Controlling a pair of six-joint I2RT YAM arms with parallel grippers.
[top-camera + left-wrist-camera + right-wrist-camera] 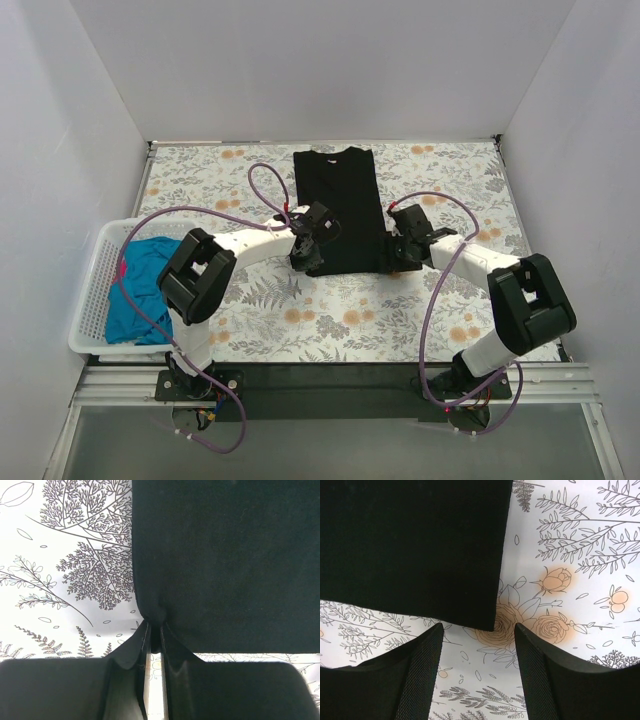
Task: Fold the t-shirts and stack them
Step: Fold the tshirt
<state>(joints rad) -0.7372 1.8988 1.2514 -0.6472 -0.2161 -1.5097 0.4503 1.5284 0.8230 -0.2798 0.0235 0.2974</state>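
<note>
Floral table (400,310): one black tee (338,205), one teal tee (138,288).

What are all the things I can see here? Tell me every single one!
black t-shirt: one, black, folded narrow, middle of the table
teal t-shirt: one, teal-blue, crumpled in the basket
pink cloth: one small bit, pink-red, beside the teal t-shirt
basket: one, white lattice, table's left edge
tablecloth: one, white with flowers, covering the table
left gripper: one, black, pinching the black t-shirt's edge
right gripper: one, black, open at the shirt's corner
</note>
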